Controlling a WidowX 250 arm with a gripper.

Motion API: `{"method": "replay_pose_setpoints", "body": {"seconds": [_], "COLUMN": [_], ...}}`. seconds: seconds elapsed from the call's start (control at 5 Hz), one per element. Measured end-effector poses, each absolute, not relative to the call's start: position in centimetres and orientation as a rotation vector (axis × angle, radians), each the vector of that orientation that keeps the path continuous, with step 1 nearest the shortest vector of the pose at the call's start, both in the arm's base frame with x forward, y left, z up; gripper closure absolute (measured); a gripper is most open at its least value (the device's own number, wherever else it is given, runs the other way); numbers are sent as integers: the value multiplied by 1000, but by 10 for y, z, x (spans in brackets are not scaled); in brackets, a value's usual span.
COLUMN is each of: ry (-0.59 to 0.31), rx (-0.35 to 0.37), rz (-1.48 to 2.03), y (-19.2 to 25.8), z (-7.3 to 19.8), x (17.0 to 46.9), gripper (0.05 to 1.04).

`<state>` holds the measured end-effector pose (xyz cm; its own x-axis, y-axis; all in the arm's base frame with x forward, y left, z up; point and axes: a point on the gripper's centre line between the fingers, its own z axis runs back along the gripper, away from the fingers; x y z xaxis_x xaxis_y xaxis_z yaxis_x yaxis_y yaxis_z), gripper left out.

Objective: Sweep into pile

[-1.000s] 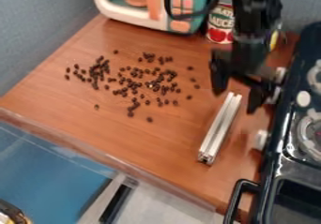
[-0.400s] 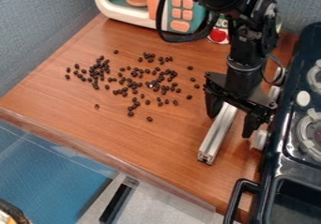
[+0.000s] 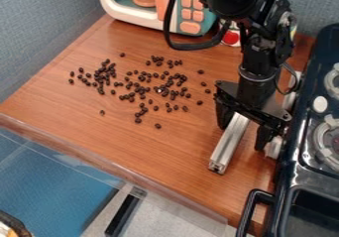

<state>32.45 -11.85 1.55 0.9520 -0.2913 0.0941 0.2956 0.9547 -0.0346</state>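
Note:
My gripper [image 3: 241, 134] hangs open over the right part of the counter, one finger on each side of a silver metal bar. The bar [image 3: 228, 146] lies at a slant on the wood, its near end toward the front edge and its far end hidden under the gripper. Whether the fingers touch the counter, I cannot tell. Many small dark beans [image 3: 142, 89] are scattered loosely over the left and middle of the counter, apart from the bar, with a few strays around them.
Close to the gripper's right stands a black toy stove [image 3: 311, 181] with white knobs and a front handle. A toy microwave [image 3: 159, 13] and a partly hidden can [image 3: 231, 37] stand at the back. A clear raised edge [image 3: 119, 169] runs along the counter's front.
The gripper has come forward and down from the bar's far end to straddle its upper part, its fingers still apart. Neither the beans nor the bar has visibly moved.

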Motion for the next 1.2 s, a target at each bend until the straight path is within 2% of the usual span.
{"method": "replay_pose_setpoints", "body": {"seconds": [0.4, 0.6, 0.8, 1.2], "ry": [-100, -81, -132, -148], "rx": [-67, -83, -111, -136], "rz": [-309, -315, -301, -155], "y": [-122, -123, -116, -55], "z": [13, 14, 41, 71], "x": [324, 321, 333, 365], "gripper": [694, 704, 705, 704]}}
